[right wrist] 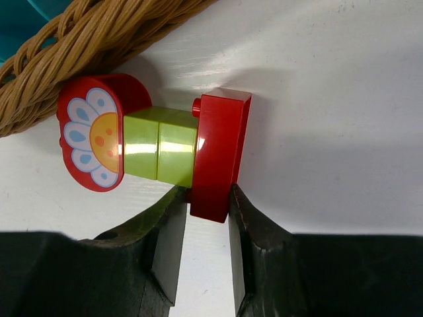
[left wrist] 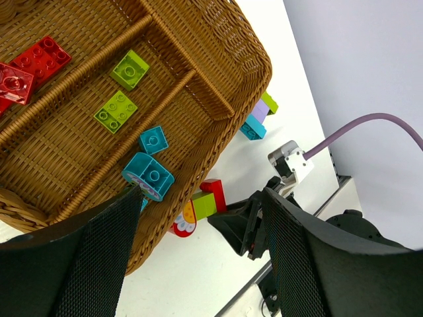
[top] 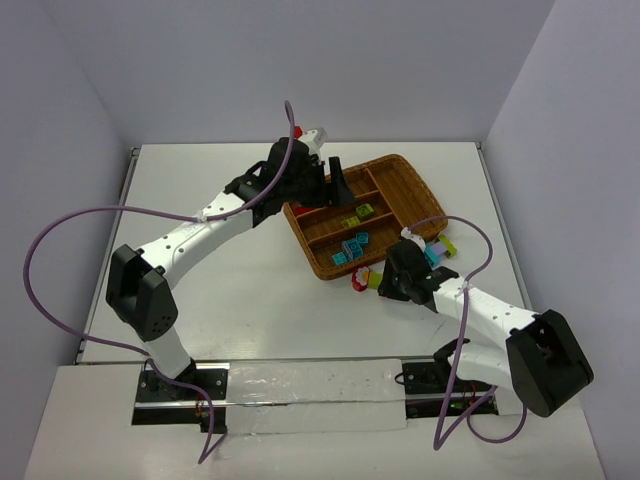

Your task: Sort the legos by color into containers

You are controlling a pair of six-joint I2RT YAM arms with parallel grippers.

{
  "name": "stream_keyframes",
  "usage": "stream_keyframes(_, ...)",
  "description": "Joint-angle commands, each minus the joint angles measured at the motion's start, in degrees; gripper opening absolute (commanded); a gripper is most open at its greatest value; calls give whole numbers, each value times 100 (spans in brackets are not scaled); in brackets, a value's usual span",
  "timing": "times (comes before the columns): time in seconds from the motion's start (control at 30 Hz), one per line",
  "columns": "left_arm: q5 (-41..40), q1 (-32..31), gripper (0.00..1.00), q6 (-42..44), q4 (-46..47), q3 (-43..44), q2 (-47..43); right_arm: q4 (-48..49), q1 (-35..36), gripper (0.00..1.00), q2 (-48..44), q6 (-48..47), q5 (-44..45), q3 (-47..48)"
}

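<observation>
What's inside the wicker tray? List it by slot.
Tray: red bricks in one slot, green bricks in the next, blue bricks nearest the rim. The left gripper covers one corner.

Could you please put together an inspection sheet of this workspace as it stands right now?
Surface: white table, no spills seen.
Job's things: the wicker tray holds red bricks, yellow-green bricks and cyan bricks in separate slots. On the table by its rim, a red brick, green brick and flower piece lie touching in a row. A purple-cyan-green cluster is also outside.
Clutter: nothing seen.
Grippers: left gripper open and empty above the tray; right gripper clasps the red brick's end.
Cables: purple cables run along both arms, off the bricks.
Surroundings: plain pale walls on three sides.
</observation>
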Motion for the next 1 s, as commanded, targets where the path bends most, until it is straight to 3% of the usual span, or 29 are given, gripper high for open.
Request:
stream_keyframes(0.0,40,-47,80,48,82,283,9,-33,60,17,-35,59,303,176)
stream_keyframes(0.17,46,-49,80,14,60,303,-38,-153,78,0,-269,78,329,115)
stream_keyframes(0.37,136,8,81,115,-81,460,-152,-413,87,0,-733,151,197,117)
stream_keyframes(0.57,827,1009,82,-110,221,125,-778,-809,88,0,-1489,102,54,307)
stream_keyframes(0.67,866,1113,83,-159,317,-69,-979,-901,103,0,-1828,-36,-90,420)
stream_keyframes(0.87,2252,966,84,-1091,1898,-1346,-924,-969,95,0,-2240,-185,93,779)
stream_keyframes(0.97,2660,715,86,-1168,2278,-1600,-774,-912,95,0,-2180,-180,102,914)
